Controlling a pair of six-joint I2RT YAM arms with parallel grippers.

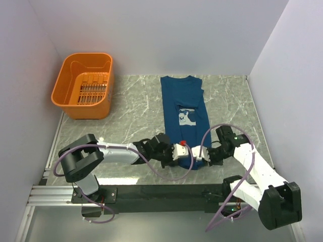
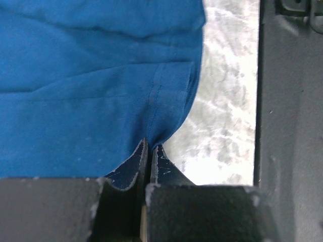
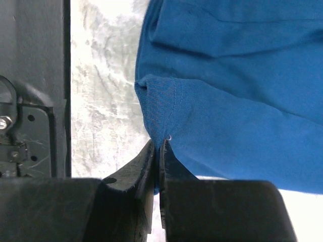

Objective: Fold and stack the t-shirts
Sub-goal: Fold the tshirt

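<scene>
Pinching the near-left hem corner of the t-shirt [image 1: 184, 108] with the left gripper [image 2: 150, 148], jaws closed on the cloth. Pinching the near-right corner likewise with the right gripper [image 3: 157, 146]. Laid flat mid-table [image 1: 136, 111] as a narrow lengthwise strip, collar far, print up. Well apart from the basket [image 1: 83, 108] at far left.

Grey marbled table [image 1: 136, 108], orange basket [image 1: 83, 85] far left, blue t-shirt [image 1: 182, 101] lying centre
</scene>
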